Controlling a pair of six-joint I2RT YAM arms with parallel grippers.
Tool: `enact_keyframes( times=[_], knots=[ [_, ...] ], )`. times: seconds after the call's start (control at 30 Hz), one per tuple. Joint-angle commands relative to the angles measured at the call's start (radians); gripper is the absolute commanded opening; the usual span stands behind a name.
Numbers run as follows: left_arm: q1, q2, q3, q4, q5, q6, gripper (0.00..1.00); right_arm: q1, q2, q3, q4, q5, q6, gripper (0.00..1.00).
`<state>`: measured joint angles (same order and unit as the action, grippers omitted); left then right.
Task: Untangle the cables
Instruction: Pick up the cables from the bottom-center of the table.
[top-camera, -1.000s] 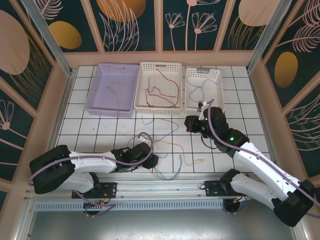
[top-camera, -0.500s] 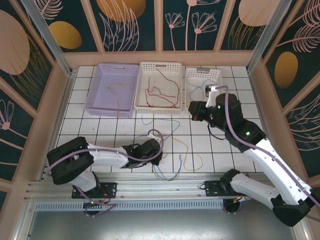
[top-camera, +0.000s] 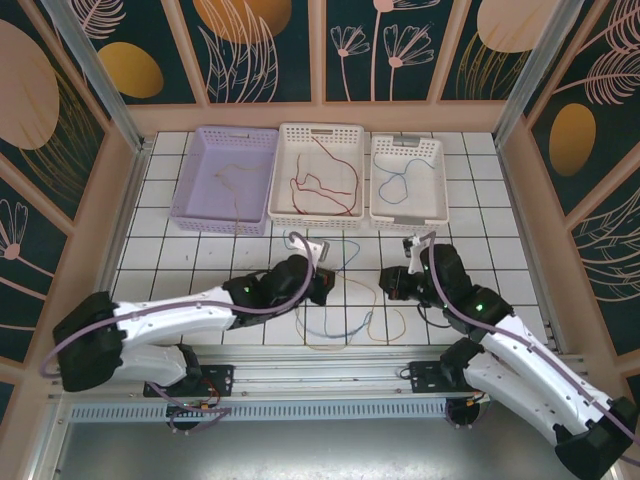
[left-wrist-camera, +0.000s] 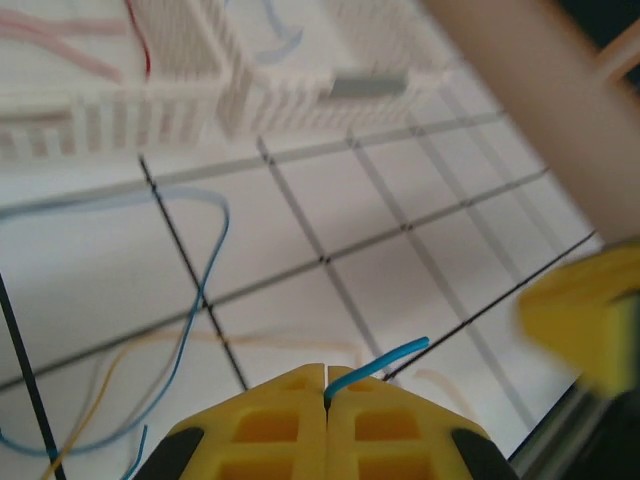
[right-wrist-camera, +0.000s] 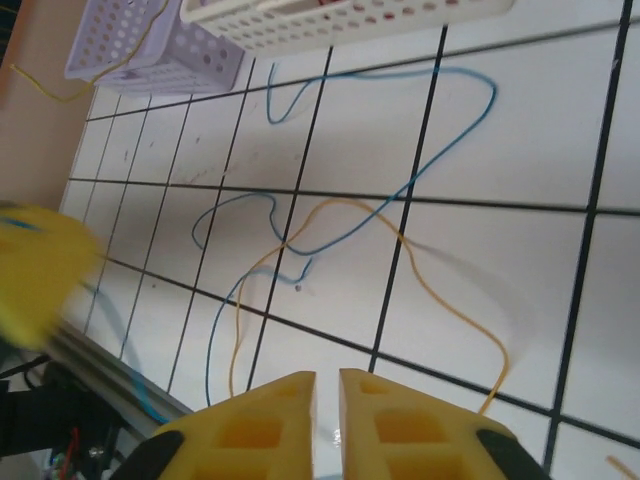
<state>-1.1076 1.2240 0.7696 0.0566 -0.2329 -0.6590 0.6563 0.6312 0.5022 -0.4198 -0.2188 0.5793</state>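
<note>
Left end effector (left-wrist-camera: 326, 374) is clenched on a blue cable (left-wrist-camera: 388, 356); right end effector (right-wrist-camera: 327, 378) hangs slightly parted, released, low over the bench (right-wrist-camera: 600, 130).

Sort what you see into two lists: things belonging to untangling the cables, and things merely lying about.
Belonging: blue cable, pinched by left gripper; yellow cable on the table; right gripper; three trays.
Lying about: arms' purple-grey cables; patterned walls.

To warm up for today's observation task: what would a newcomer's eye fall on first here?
The tangle of thin blue and yellow cables on the near half of the tiled table. The left gripper is shut on the end of a blue cable, and three baskets line the far edge.
</note>
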Motion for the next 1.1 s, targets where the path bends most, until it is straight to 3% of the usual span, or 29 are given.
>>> enact_keyframes(
  times=[0.0, 0.27, 0.5, 0.83, 1.07],
  knots=[
    [-0.008, -0.052, 0.06, -0.076, -0.09, 0.04, 0.0, 0.037, -0.025, -0.056, 0.111, -0.041, 0.031, 0.2],
    [-0.004, -0.093, 0.345, -0.203, -0.185, 0.135, 0.0, 0.154, 0.015, -0.107, 0.258, 0.022, 0.047, 0.48],
    [-0.004, -0.046, 0.532, -0.209, -0.193, 0.156, 0.0, 0.243, -0.001, -0.216, 0.605, 0.033, 0.102, 0.68],
    [-0.004, -0.022, 0.611, -0.184, -0.217, 0.124, 0.0, 0.374, 0.088, -0.305, 1.093, 0.112, 0.015, 0.75],
    [-0.003, -0.01, 0.648, -0.183, -0.229, 0.125, 0.0, 0.532, 0.324, -0.217, 1.141, 0.229, -0.133, 0.76]
  ],
)
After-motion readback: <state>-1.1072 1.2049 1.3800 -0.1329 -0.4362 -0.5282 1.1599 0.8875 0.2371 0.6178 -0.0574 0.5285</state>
